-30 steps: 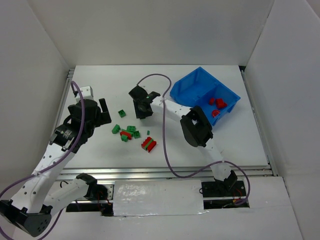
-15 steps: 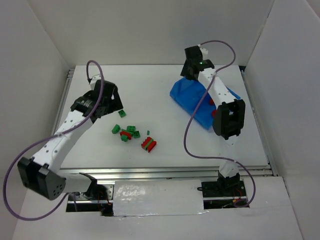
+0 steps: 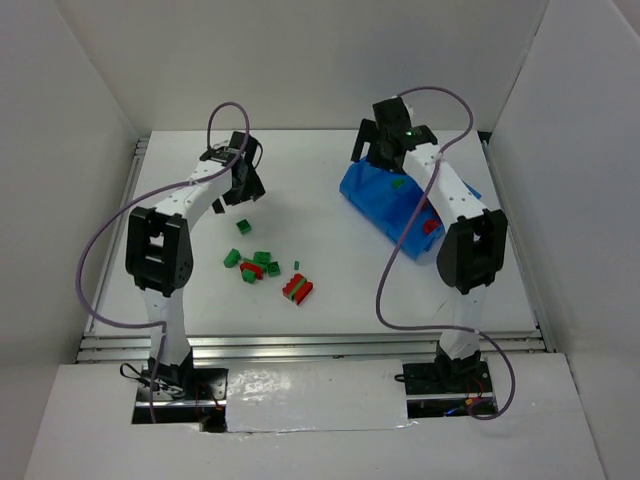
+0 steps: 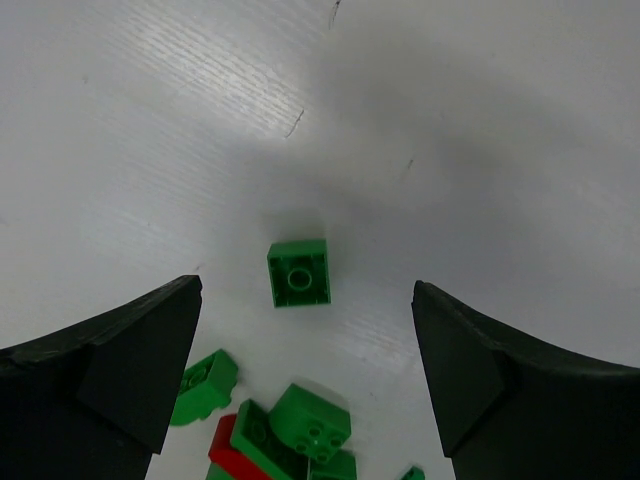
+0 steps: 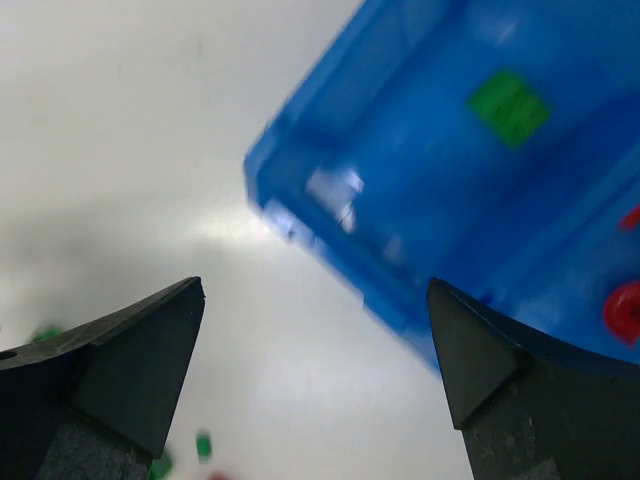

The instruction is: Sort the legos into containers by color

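Observation:
The blue bin [image 3: 372,205] stands at the back right of the table. A green lego [image 3: 398,183] lies in its left compartment and red legos [image 3: 431,226] lie in its right one. My right gripper [image 3: 378,148] hangs open and empty over the bin's far left corner. From the right wrist I see the bin [image 5: 420,230], the green lego [image 5: 509,105] and my open gripper [image 5: 315,285]. My left gripper [image 3: 243,182] is open above a single green lego [image 4: 298,272], with nothing between its fingers. A red-and-green pile [image 4: 285,435] lies just nearer.
Loose legos lie mid-table: a green one [image 3: 243,227], a mixed cluster [image 3: 255,266] and a red-on-green stack [image 3: 297,288]. White walls enclose the table on three sides. Purple cables loop from both arms.
The right gripper swung from the table's middle to over the bin and opened; a green lego now lies in the left compartment. The left arm swung from the left side to behind the pile.

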{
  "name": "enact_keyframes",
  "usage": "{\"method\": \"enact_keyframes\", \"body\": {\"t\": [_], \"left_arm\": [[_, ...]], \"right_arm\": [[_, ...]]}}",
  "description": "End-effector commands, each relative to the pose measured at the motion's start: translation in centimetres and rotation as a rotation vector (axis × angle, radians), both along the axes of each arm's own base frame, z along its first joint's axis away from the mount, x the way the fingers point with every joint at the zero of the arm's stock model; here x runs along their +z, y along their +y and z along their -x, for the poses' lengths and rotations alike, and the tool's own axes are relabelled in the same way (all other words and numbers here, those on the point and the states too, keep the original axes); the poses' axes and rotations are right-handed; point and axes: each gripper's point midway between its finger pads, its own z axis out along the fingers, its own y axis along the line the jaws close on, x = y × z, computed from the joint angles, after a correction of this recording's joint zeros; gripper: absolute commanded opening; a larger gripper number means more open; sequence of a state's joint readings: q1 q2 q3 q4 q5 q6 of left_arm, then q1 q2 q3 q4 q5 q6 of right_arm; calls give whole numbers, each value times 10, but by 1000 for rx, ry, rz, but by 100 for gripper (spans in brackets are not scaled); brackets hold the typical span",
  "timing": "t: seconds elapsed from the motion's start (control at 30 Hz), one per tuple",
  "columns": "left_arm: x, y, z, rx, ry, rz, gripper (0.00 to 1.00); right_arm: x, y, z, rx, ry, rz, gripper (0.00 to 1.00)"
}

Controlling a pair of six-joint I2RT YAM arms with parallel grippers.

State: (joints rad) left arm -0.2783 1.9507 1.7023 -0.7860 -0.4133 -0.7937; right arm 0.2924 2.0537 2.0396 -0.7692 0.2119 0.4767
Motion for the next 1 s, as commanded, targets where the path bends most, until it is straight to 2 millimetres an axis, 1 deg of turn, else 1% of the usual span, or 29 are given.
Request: {"method": "enact_keyframes", "body": {"t": [0.0, 0.03, 0.07, 0.1, 0.13, 0.17, 0.2, 0.23, 0.27, 0.4, 0.43, 0.57, 0.6, 0.63, 0.67, 0.7, 0.77, 0.8, 0.83, 0.9, 0.93, 0.97], "left_arm": [[-23, -2, -14, 15, 48, 35, 99], [-33, -4, -18, 13, 67, 39, 97], [-36, -6, -17, 17, 78, 49, 96], [-40, -7, -15, 30, 94, 46, 95], [-41, -8, -15, 42, 82, 54, 94], [-44, -10, -13, 45, 81, 66, 93], [-52, -10, -7, 51, 99, 70, 92], [-54, -11, -5, 56, 98, 78, 89], [-54, -12, -4, 72, 97, 86, 88], [-68, -8, 6, 102, 126, 75, 82], [-73, -8, 7, 107, 133, 75, 80], [-90, -9, 14, 109, 165, 80, 80], [-94, -10, 15, 108, 168, 83, 77], [-94, -11, 14, 101, 167, 88, 62], [-95, -11, 14, 104, 165, 90, 53], [-93, -13, 11, 97, 152, 96, 37], [-85, -17, 5, 82, 132, 111, 24], [-80, -20, 0, 72, 114, 118, 12], [-70, -25, -5, 45, 87, 126, 8], [-48, -47, -21, -34, 13, 166, 0], [-31, -63, -36, -107, -63, 189, 0], [-13, -92, -43, -188, -117, 233, 0]], "right_arm": [[47, 53, 50, 188, -94, -89, 100], [61, 58, 61, 210, -124, -95, 100], [61, 62, 67, 224, -124, -95, 100], [57, 72, 76, 251, -113, -91, 100], [61, 74, 81, 259, -121, -87, 100], [59, 78, 85, 269, -119, -81, 100], [57, 84, 90, 285, -110, -74, 100], [55, 85, 92, 286, -105, -69, 100], [54, 86, 93, 287, -101, -62, 100], [47, 92, 99, 295, -80, -50, 100], [49, 93, 101, 297, -83, -53, 100], [52, 90, 106, 299, -96, -60, 100], [55, 89, 107, 296, -102, -59, 100], [56, 88, 107, 291, -105, -56, 100], [56, 86, 108, 287, -104, -53, 100], [59, 84, 109, 281, -110, -48, 100], [59, 82, 111, 279, -113, -46, 100], [62, 79, 113, 272, -123, -47, 100], [64, 75, 113, 257, -130, -41, 100], [68, 63, 116, 226, -139, -51, 100], [70, 58, 116, 207, -141, -59, 100], [67, 50, 118, 182, -134, -64, 100]]}}
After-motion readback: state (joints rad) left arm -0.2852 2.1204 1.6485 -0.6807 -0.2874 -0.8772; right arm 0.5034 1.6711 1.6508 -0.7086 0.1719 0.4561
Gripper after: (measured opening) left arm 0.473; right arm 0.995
